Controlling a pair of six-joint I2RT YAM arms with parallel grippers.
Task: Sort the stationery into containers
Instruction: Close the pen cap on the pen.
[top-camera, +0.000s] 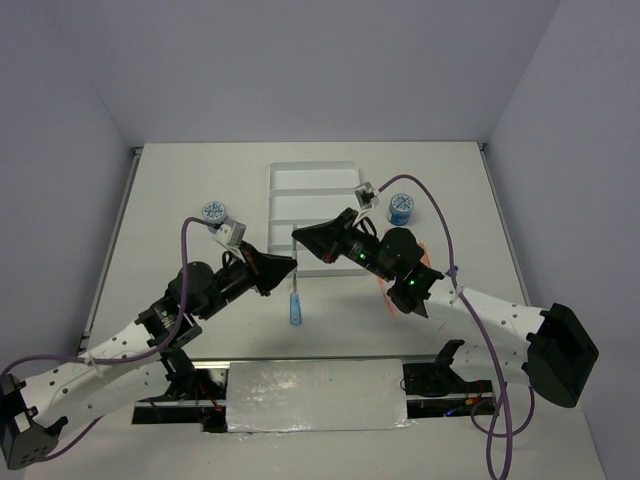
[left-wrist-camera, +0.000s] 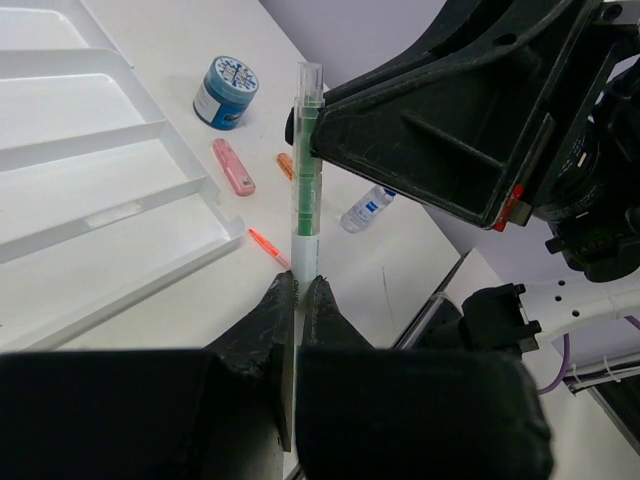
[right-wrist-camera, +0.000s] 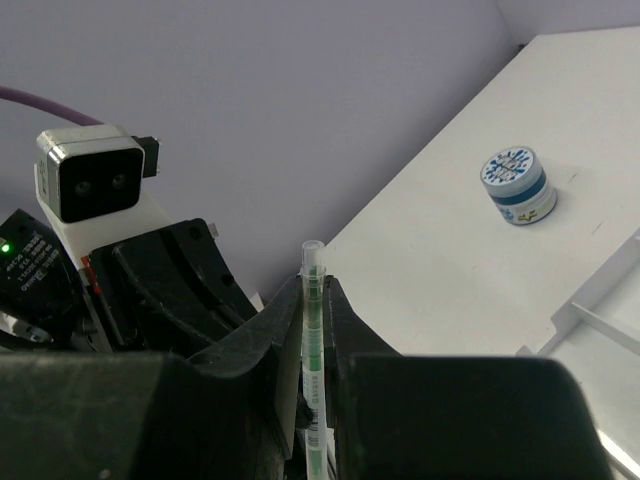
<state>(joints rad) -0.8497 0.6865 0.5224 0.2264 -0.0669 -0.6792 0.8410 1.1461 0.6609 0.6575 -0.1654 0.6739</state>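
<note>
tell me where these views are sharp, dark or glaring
left wrist: green pen crisp, left fingers near-black, little detail; right wrist: pen and blue tub sharp, right fingers equally dark; top external: even light, glare on the shiny strip at the near edge

Right gripper (top-camera: 297, 236) overhangs the tray (top-camera: 300, 185), beside left gripper (top-camera: 293, 263).

a white table (top-camera: 180, 200) sits in a pale grey booth. a plain far wall (top-camera: 320, 60), left wall (top-camera: 50, 200) and right wall (top-camera: 580, 180) rise at its edges. the light is soft and even.
</note>
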